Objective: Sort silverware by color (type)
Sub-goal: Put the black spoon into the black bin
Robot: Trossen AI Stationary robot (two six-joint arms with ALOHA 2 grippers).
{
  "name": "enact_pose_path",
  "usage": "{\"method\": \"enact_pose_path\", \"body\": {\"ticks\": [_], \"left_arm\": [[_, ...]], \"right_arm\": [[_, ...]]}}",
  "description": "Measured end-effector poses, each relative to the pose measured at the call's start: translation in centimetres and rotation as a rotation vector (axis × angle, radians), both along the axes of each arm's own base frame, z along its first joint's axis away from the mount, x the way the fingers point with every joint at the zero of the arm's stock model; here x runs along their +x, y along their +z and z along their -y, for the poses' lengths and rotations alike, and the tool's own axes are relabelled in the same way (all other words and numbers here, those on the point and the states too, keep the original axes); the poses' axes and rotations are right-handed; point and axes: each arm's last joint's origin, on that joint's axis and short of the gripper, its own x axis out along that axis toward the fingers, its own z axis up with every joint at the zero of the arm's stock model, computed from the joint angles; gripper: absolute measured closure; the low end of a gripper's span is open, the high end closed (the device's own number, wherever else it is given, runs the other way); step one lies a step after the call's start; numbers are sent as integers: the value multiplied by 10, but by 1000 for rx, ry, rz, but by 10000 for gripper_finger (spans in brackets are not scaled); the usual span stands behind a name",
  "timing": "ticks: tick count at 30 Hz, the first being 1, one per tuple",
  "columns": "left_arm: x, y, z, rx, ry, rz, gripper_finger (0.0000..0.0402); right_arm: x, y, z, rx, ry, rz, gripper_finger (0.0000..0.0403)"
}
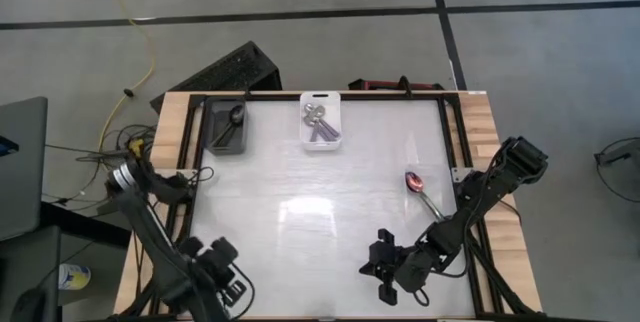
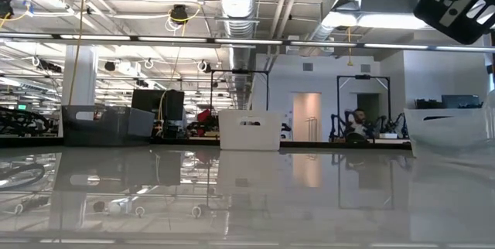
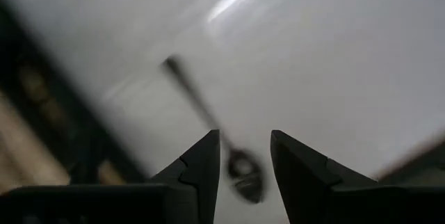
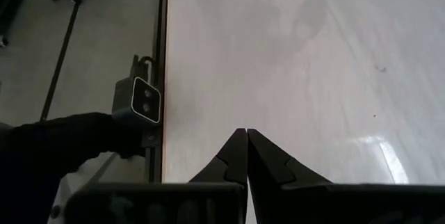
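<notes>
A dark spoon (image 3: 240,172) lies flat on the white table, blurred in the left wrist view. My left gripper (image 3: 243,161) is open at the table's near left corner (image 1: 222,264), a finger on either side of the spoon's bowl end, apart from it. The arm hides this spoon in the high view. A rainbow spoon (image 1: 420,190) lies flat near the right edge. My right gripper (image 4: 247,156) is shut and holds nothing, low over the near right part of the table (image 1: 385,262). Silver spoons (image 1: 318,122) lie in the white bin, a black spoon (image 1: 234,120) in the dark bin.
The dark bin (image 1: 222,140) and the white bin (image 1: 335,102) stand at the far edge, and both show in the low view (image 2: 104,125) (image 2: 249,131). The low camera (image 4: 142,99) sits at the near edge beside my right gripper. The table's middle (image 1: 310,212) is bare.
</notes>
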Motion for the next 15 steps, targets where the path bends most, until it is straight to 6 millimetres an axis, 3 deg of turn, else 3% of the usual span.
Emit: {"method": "enact_pose_path", "body": {"ticks": [3,9,15], "left_arm": [[-4,-17,3,68,48,-148,287],[-3,-43,8,41,68,-187,287],[-19,-80,-11,2,116,-280,287]], "right_arm": [[0,0,0,-9,15,0,376],[-1,0,-1,-7,40,-9,376],[-1,0,-1,-28,58,-6,376]]}}
